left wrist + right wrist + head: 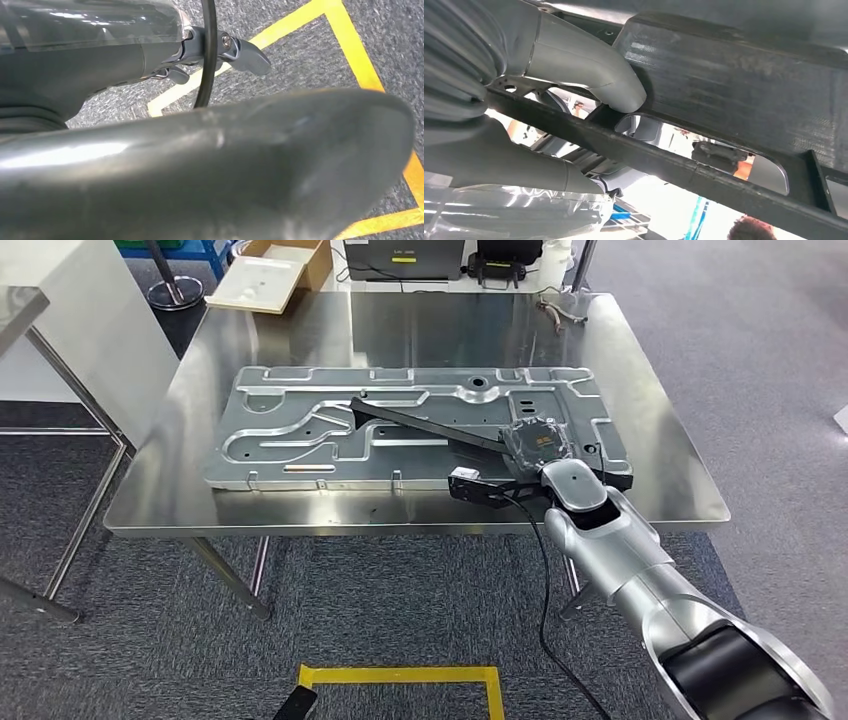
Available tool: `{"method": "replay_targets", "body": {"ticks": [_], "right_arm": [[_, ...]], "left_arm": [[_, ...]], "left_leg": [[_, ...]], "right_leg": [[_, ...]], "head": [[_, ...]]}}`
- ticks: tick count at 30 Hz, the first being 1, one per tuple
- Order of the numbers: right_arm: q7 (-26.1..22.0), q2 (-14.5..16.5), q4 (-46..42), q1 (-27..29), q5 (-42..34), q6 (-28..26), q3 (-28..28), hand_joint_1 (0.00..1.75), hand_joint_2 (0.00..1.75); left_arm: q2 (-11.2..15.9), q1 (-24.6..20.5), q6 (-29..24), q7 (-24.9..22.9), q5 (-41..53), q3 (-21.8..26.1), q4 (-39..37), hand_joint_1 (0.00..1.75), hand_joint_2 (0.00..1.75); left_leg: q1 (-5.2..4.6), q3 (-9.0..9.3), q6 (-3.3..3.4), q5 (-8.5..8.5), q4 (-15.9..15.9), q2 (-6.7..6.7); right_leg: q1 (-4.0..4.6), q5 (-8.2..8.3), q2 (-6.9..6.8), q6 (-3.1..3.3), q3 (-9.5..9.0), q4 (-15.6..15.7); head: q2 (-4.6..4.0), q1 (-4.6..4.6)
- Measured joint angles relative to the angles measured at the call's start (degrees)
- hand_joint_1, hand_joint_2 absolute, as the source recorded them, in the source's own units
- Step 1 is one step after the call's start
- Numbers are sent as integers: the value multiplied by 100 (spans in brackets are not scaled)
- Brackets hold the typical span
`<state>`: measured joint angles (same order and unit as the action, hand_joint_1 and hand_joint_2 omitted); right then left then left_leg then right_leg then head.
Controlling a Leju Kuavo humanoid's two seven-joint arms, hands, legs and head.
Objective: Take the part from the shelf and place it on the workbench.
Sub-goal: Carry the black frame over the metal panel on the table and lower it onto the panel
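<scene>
A long black part [430,425] lies slanted across a large grey stamped metal panel [300,430] on the steel workbench [400,320]. My right hand [540,443] is at the part's wide near-right end and grips it there. In the right wrist view the grey thumb [589,70] presses on the black part [734,75], and the fingers wrap its thin bar. My left hand [200,165] hangs over the carpet, fingers apart, holding nothing.
At the bench's far left stands a cardboard box with a white tray [275,275]. Black equipment [405,258] sits behind the bench, and a small tool [555,310] lies at its back right. Yellow tape [400,675] marks the carpet. Another table [20,310] stands at the left.
</scene>
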<state>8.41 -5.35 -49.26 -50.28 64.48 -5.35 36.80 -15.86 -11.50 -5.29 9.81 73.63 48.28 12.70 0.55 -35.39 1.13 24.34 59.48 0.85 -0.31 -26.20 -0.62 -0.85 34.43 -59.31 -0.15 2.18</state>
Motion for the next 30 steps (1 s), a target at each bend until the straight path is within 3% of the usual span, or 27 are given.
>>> {"method": "replay_targets", "body": {"ticks": [2, 4, 5, 6, 7, 9, 11, 13, 16, 17, 19, 20, 21, 24, 27, 30], "right_arm": [[1, 3, 14, 3, 0, 1, -8, 175, 175], [1, 22, 34, 25, 0, 2, -10, 175, 175], [-1, 33, 46, 43, 0, 2, -10, 175, 175], [-1, 41, 56, 56, 0, 2, -10, 175, 175], [-2, 46, 63, 61, 1, 2, -10, 175, 175], [-5, 61, 69, 54, 7, 5, -10, 175, 175], [-11, 106, 69, 37, 18, 14, -10, 175, 175], [-20, 171, 72, 29, 31, 31, -10, 175, 175], [-25, 233, 74, 33, 49, 61, -12, 175, 175], [-25, 239, 75, 34, 57, 72, -12, 175, 175], [-26, 238, 87, 43, 79, 98, -12, 175, 175], [-27, 228, 96, 53, 91, 108, -12, 175, 175], [-29, 213, 104, 62, 99, 115, -12, 175, 175], [-37, 175, 111, 69, 112, 116, -12, 175, 175], [-38, 169, 111, 69, 115, 116, -12, 175, 175], [-38, 133, 118, 57, 133, 116, -11, 175, 175]], "left_arm": [[-1, -10, 1, 0, -1, 0, 0, 0, 0], [0, -13, 1, 0, -2, 0, 0, 0, 0], [1, -11, 1, 0, -2, 0, 0, 0, 0], [2, -8, 0, 0, -2, 0, 0, 0, 0], [2, -7, 1, 0, -3, 0, -1, 0, 0], [0, -8, 2, 0, -5, -1, -1, 0, 0], [-1, -10, 2, -1, -14, -3, -2, 0, 0], [1, -9, 2, -3, -27, -5, -1, 0, 0], [3, -13, 2, -7, -44, -14, 0, 0, 0], [3, -15, 2, -7, -52, -18, 0, 0, 0], [4, -6, 2, -9, -73, -23, 0, 0, 0], [4, 6, 2, -11, -82, -25, 0, 0, 0], [4, 19, 2, -13, -90, -28, 0, 0, 0], [8, 36, 1, -15, -99, -34, 0, 0, 0], [10, 33, 0, -16, -102, -36, 0, 0, 0], [22, 21, 2, -19, -109, -51, 0, 0, 0]], "left_leg": [[18, 10, 50, -23, -30, -9], [16, 3, 68, -21, -31, -15], [15, 3, 71, -17, -30, -17], [14, 8, 72, -13, -29, -19], [14, 19, 68, -7, -28, -19], [13, 51, 48, 11, -30, -16], [-2, 58, 1, 32, -30, -20], [-8, 58, -64, 45, -48, -35], [-5, 29, -161, 156, 80, -51], [-3, -80, -184, 280, 316, -51], [7, -465, -215, 589, 1050, -50], [9, -657, -227, 673, 1367, -51], [9, -766, -236, 643, 1501, -51], [9, -731, -239, 333, 1256, -51], [9, -631, -233, 192, 1028, -51], [-18, -209, -116, -94, 131, -12]], "right_leg": [[-22, -257, 3, -45, 199, -432], [-40, -587, 4, -79, 561, -1174], [-48, -655, 4, -87, 704, -1447], [-52, -614, 4, -86, 762, -1531], [-54, -469, 3, -74, 714, -1396], [-41, -50, -22, -19, 376, -653], [5, 133, -57, 43, 96, -41], [43, 99, -53, 87, 43, 98], [0, 104, -38, 168, -44, 185], [-12, 103, -47, 198, -84, 212], [7, 69, -62, 244, -127, 214], [15, 48, -61, 251, -144, 208], [19, 22, -55, 251, -163, 198], [19, -38, -34, 237, -211, 176], [18, -60, -29, 230, -234, 170], [38, -166, 1, 128, -308, 117]], "head": [[0, -1], [0, -1], [0, 0], [0, 0], [0, 1], [0, 0], [0, -1], [0, 0], [0, 2], [0, 3], [0, 3], [0, 2], [0, 2], [0, 3], [0, 3], [0, 3]]}}
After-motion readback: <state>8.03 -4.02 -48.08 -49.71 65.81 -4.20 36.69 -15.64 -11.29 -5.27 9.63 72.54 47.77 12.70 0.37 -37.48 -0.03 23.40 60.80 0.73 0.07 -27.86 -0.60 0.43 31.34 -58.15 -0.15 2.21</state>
